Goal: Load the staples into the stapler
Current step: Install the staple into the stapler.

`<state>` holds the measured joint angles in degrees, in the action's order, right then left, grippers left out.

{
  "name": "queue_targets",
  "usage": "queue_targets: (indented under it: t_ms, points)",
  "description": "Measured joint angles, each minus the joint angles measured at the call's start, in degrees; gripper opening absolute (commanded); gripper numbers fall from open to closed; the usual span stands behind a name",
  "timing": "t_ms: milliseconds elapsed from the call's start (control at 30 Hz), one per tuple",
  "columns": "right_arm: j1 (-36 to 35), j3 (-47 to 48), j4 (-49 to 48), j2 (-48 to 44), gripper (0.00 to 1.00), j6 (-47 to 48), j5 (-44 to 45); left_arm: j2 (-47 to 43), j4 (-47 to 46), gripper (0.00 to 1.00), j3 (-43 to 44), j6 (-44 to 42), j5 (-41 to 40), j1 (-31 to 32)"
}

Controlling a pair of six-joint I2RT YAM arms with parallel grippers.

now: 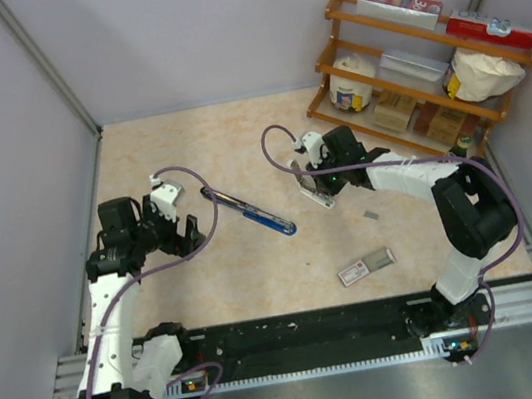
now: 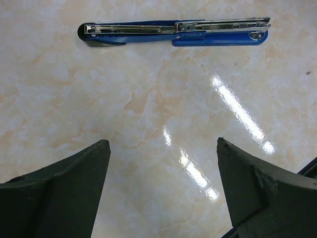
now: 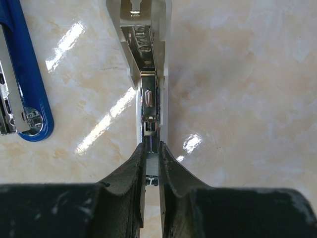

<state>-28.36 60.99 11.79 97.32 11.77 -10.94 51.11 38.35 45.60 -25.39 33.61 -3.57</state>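
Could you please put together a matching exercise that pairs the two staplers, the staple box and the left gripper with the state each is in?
Things:
1. blue stapler
2. white stapler
3. staple box
4. left gripper

States:
A. open, holding nothing
B. grey tray slid partly out
C. clamped in the shut right gripper
D. lying opened out flat

Pairs: 1-D, 2-C, 3-B, 4-A.
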Motion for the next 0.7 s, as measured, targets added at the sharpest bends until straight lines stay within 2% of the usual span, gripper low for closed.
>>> queue_targets:
  t_ms: [700]
  points:
    - [0.0,0.0,0.2,0.0,0.11,0.3,-1.0,0.0,-0.2,0.92,-0.1,0.0,0.0,-0.2]
